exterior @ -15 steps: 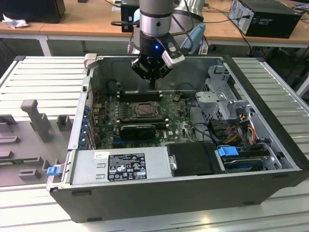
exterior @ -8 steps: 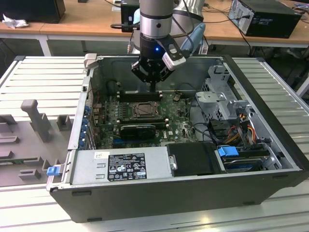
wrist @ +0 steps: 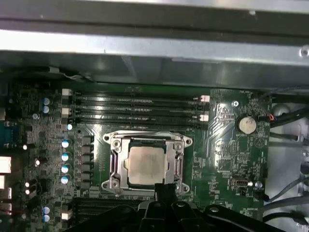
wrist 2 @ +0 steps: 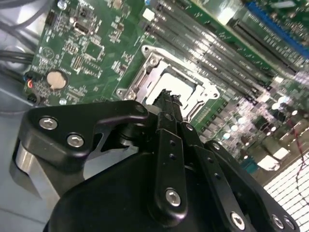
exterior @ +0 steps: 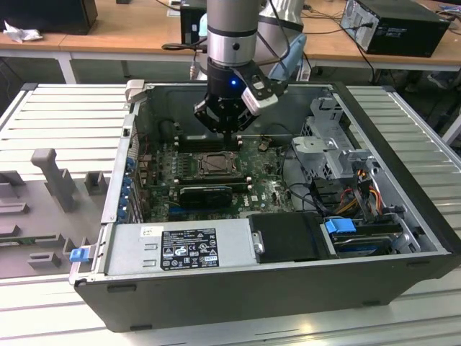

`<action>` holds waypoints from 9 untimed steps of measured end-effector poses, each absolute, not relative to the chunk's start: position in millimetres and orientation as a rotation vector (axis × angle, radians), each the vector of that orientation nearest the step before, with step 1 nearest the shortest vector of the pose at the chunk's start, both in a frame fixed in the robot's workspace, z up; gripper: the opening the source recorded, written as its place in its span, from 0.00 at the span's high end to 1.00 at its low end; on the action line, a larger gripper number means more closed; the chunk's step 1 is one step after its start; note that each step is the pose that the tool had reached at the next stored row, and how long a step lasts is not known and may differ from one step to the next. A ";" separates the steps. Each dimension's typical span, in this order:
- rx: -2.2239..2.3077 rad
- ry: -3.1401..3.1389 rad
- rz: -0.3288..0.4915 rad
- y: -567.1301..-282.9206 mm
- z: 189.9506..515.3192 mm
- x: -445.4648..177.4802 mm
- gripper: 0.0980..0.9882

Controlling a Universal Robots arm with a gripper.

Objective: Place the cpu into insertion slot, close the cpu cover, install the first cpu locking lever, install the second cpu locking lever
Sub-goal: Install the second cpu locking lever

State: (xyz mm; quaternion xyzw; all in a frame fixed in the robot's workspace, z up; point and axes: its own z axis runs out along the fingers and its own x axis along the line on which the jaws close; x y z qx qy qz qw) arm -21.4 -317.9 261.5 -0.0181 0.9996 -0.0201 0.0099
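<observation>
The cpu, a pale silvery square, lies in the insertion slot on the green board. The cpu cover, a grey metal frame, lies flat around it, and the chip shows through its window. In the second wrist view the cpu and the cpu cover sit just beyond my fingertips. My gripper hangs over the socket's edge with its dark fingers together and nothing between them. It also shows in the second wrist view and the exterior view, low inside the case.
Long black memory slots run beside the socket, and a coin battery sits on the board. In the exterior view a black card, the power supply, a metal drive cage and loose cables crowd the open case.
</observation>
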 end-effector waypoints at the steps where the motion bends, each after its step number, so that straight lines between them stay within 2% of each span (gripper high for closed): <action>1: -0.056 3.121 -0.019 -321.4 261.4 -21.4 0.99; 2: -0.056 3.120 0.050 -325.0 261.3 -21.3 0.99; 3: -0.055 3.119 0.069 -329.3 260.8 -21.4 0.99; 9: -0.066 3.121 0.070 -363.2 247.0 -21.6 0.99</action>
